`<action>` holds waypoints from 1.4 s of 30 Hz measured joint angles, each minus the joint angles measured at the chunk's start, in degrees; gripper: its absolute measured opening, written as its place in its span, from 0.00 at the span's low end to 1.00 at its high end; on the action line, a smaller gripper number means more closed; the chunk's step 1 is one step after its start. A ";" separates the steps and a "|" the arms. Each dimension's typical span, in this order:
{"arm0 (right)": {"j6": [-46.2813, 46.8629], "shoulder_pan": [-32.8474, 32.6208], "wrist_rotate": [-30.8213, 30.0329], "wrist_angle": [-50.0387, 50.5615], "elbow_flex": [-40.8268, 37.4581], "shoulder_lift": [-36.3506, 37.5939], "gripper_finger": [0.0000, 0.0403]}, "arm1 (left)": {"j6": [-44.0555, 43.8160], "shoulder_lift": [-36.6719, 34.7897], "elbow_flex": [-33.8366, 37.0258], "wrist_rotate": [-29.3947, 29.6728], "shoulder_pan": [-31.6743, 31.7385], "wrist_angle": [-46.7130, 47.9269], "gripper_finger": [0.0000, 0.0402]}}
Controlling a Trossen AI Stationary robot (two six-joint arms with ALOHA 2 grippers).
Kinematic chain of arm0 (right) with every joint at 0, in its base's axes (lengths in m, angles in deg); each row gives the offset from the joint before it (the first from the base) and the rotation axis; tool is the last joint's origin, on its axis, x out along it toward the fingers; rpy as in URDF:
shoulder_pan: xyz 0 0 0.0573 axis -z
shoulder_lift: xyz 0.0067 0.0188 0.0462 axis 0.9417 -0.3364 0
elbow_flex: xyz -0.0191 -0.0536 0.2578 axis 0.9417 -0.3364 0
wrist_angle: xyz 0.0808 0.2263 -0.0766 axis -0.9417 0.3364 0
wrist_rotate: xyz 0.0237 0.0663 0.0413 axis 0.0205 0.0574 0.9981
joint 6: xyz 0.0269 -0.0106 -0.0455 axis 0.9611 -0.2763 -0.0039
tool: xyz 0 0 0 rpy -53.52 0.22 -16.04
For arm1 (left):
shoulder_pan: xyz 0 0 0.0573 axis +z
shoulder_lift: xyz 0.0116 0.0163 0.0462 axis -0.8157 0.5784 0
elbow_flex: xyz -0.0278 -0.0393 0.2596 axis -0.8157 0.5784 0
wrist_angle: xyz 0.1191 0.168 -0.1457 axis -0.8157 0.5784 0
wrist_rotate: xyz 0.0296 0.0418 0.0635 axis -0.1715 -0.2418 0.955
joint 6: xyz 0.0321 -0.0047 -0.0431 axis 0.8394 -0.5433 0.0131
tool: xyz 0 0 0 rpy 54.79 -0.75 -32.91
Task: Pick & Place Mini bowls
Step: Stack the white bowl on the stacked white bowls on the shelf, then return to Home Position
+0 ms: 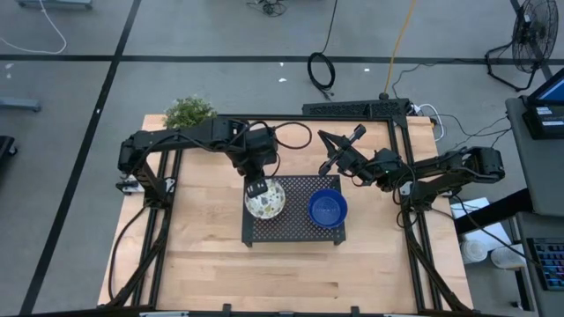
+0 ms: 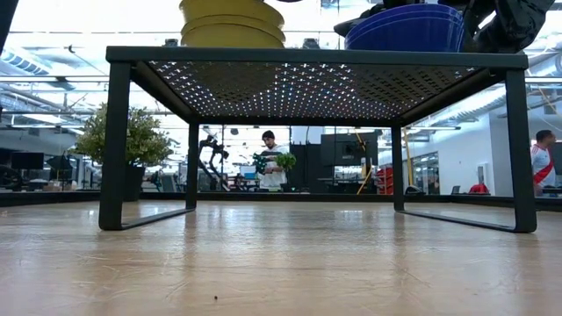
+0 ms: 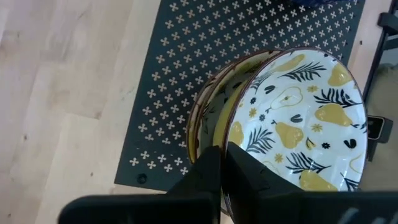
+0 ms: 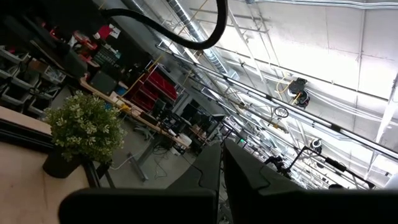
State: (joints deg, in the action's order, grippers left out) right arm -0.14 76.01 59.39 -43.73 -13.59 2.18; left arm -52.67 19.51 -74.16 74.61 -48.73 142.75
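Overhead camera: left gripper (image 1: 257,187) poised at the rim of a patterned mini bowl (image 1: 265,201) on the black perforated tray (image 1: 293,232), with the blue mini bowls (image 1: 327,209) stacked beside it on the same tray. The right gripper (image 1: 339,150) waits behind the tray, raised, near the table's back edge, with the green plant (image 1: 188,112) at the far left corner.

Table-level camera: tray standing on legs, yellow-sided bowls (image 2: 233,23) and blue bowls (image 2: 406,29) seen stacked on top; people stand in the room beyond.

Left wrist camera: dark fingers (image 3: 210,172) close together, pinching the rim of the top pear-and-leaf bowl (image 3: 297,120), which sits tilted on the bowls (image 3: 211,109) under it. Judged best practice: let go of the rim so the top bowl settles onto the lower bowls.

Right wrist camera: fingers (image 4: 214,165) nearly together, holding nothing, pointed at the ceiling and plant.
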 joint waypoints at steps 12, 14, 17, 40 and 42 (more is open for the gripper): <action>0.00 0.00 0.00 0.00 0.00 0.00 0.02 | 1.48 -0.04 0.00 0.36 -0.04 0.09 0.20; 0.00 0.00 0.00 0.00 0.00 0.00 0.02 | 1.50 -0.04 0.00 0.34 -0.04 0.09 0.20; 0.00 0.00 0.00 0.00 0.00 0.00 0.02 | 1.50 -0.07 0.00 0.21 -0.04 0.09 0.19; 0.00 0.00 0.00 0.07 0.00 -0.02 0.02 | 4.15 -10.56 -0.02 2.42 4.07 -2.78 0.19; 0.00 0.00 0.00 0.01 0.00 -0.01 0.02 | 4.78 -12.94 -0.02 5.71 4.03 -3.31 0.19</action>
State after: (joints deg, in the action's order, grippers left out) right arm -0.14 76.01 59.39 -43.71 -13.59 2.17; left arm -47.88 6.56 -74.18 80.32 -44.69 139.44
